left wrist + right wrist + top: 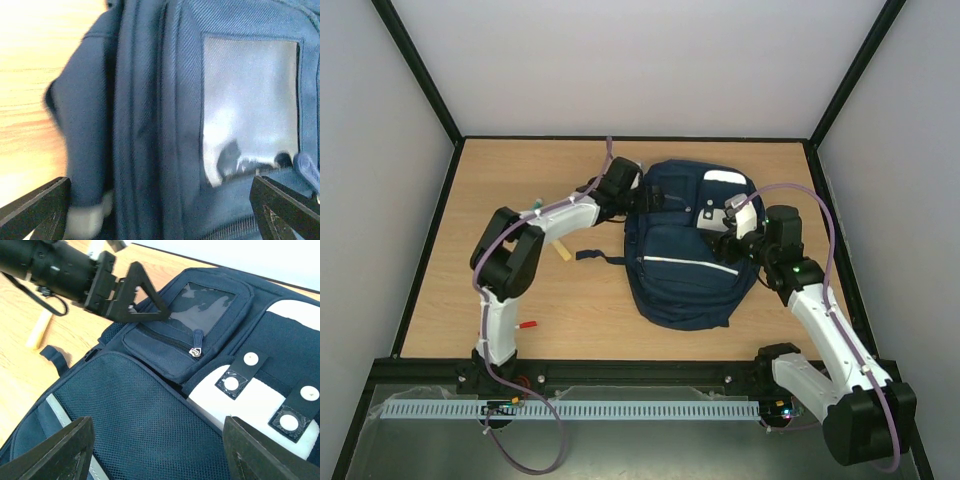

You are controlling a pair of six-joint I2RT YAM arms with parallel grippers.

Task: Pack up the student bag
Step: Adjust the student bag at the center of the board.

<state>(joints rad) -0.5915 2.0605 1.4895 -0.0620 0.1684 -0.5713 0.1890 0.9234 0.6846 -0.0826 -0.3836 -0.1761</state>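
Observation:
The student bag (685,270) lies flat in the middle of the table, navy blue with white stripes and a white patch with two dots (260,400). My left gripper (642,196) stands open at the bag's upper left edge, its fingers (37,207) straddling the bag's side seams and the clear window pocket (250,100), holding nothing. My right gripper (722,240) hovers open over the bag's front, above the mesh panel (145,420), near the small zip pocket's pull (198,347). In the right wrist view the left gripper (125,290) shows at the top left.
A cream stick (563,250) lies on the wooden table left of the bag, also seen as the stick (38,332) in the right wrist view. A dark strap (602,258) trails from the bag's left side. A small red item (527,325) lies near the left arm's base.

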